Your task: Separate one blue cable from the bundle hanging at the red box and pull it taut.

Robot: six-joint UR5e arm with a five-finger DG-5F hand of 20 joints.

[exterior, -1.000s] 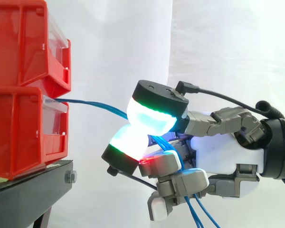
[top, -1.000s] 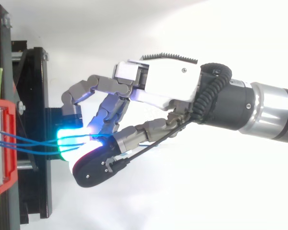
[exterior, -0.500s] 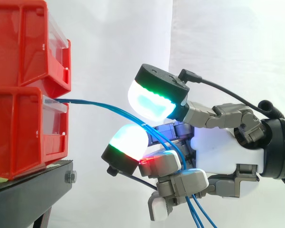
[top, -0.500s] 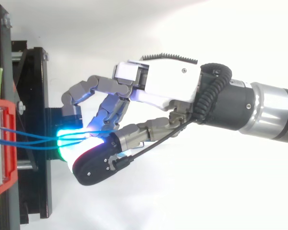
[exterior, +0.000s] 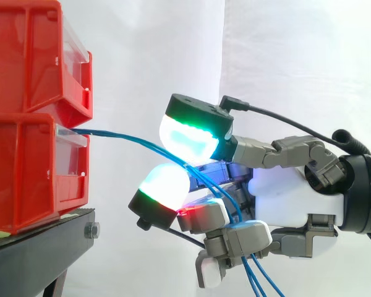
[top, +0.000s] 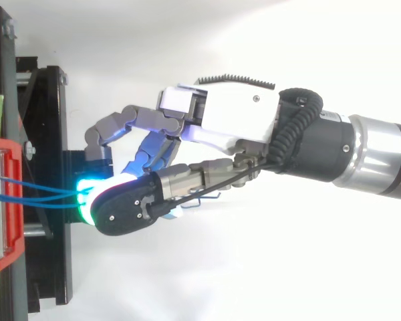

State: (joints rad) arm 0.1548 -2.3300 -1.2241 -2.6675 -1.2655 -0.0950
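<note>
From the side, the blue cables (exterior: 123, 137) come out of the lower red box (exterior: 25, 167) and run across to the robot hand (exterior: 290, 198). Two glowing pads (exterior: 185, 136), one above and one below, are clamped on the cables. Past the pads the cables hang down.

From the top, the robot hand (top: 220, 120) reaches in from the right. The cables (top: 40, 197) run from the red box (top: 3, 200) to the glowing pads.

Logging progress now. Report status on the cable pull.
Hand at the blue cables, grip unconfirmed. Several strands run together from the red box, curving, not taut. No obstruction seen.
</note>
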